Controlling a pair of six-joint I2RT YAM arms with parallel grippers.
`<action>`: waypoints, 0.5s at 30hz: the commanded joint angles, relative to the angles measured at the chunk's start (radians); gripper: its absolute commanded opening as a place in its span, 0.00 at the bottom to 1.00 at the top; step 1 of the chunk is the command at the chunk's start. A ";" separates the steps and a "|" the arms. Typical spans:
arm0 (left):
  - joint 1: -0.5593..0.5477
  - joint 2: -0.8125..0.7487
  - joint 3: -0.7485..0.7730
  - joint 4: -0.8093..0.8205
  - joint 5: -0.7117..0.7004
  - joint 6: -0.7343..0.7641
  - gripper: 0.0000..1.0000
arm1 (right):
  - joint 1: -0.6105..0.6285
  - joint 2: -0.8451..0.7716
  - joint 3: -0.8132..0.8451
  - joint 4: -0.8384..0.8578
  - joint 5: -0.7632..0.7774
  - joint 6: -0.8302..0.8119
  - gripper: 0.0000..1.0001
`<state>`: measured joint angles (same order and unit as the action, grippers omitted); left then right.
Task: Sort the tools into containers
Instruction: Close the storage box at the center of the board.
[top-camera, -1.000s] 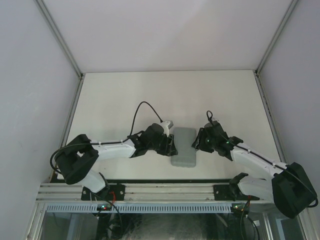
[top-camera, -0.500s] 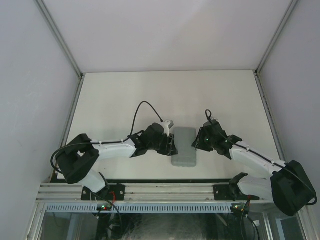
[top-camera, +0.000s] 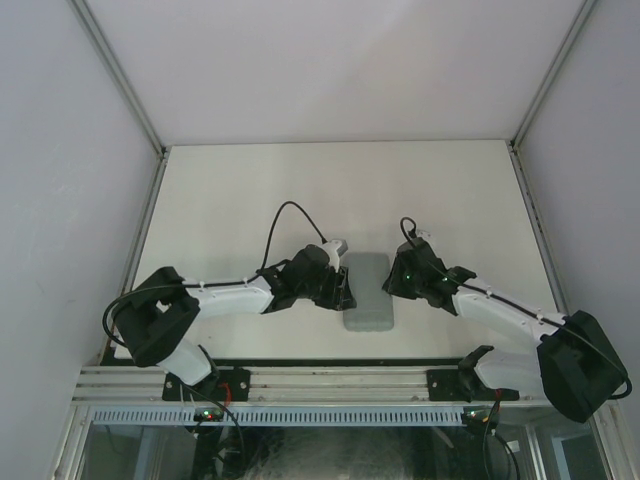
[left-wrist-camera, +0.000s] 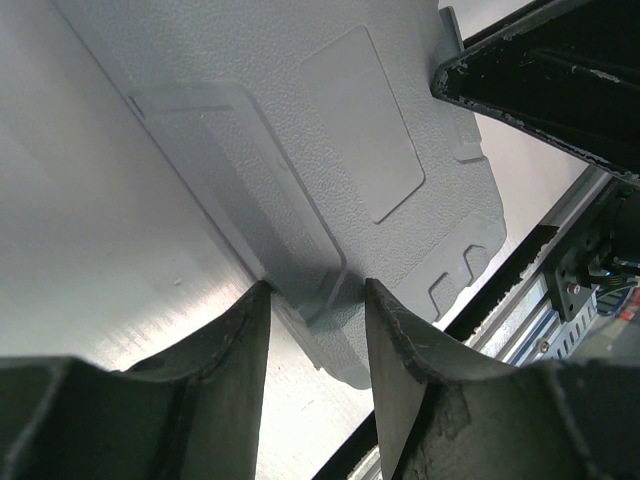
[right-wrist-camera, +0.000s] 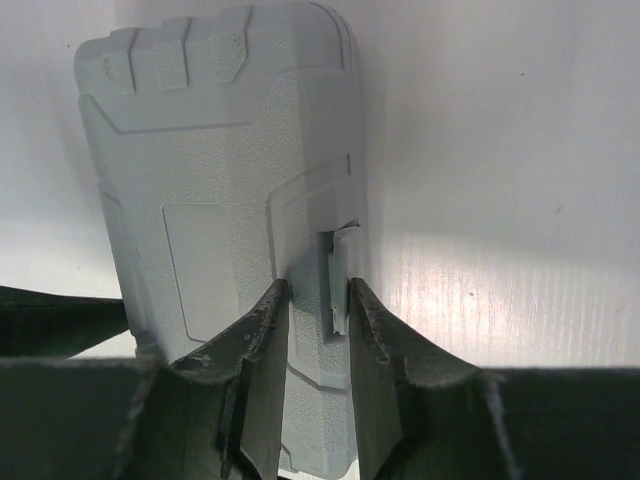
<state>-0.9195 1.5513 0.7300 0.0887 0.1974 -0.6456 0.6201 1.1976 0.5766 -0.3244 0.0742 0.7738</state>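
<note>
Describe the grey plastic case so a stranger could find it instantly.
On the white table, look near the front edge, in the gap between the black-and-white left arm and right arm. There lies a flat, closed, grey textured plastic case with rounded corners, the only loose, grey object there.

White table top (top-camera: 250, 190), matt, lit from above; pale enclosure walls (top-camera: 330, 60) on three sides; metal corner posts (top-camera: 120, 85); aluminium rail (top-camera: 340, 380) along near edge; slotted grey strip (top-camera: 330, 415) below it.
</note>
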 joint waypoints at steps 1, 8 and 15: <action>-0.022 0.046 0.052 0.052 0.042 0.004 0.44 | 0.061 0.075 -0.020 -0.008 -0.062 0.003 0.07; -0.022 0.053 0.060 0.053 0.042 0.004 0.44 | 0.096 0.132 -0.019 -0.016 -0.080 -0.048 0.00; -0.024 0.058 0.063 0.054 0.041 0.005 0.44 | 0.142 0.175 -0.018 -0.037 -0.071 -0.064 0.00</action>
<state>-0.9161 1.5539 0.7433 0.0616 0.1944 -0.6472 0.6804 1.2640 0.6159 -0.2878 0.1665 0.7181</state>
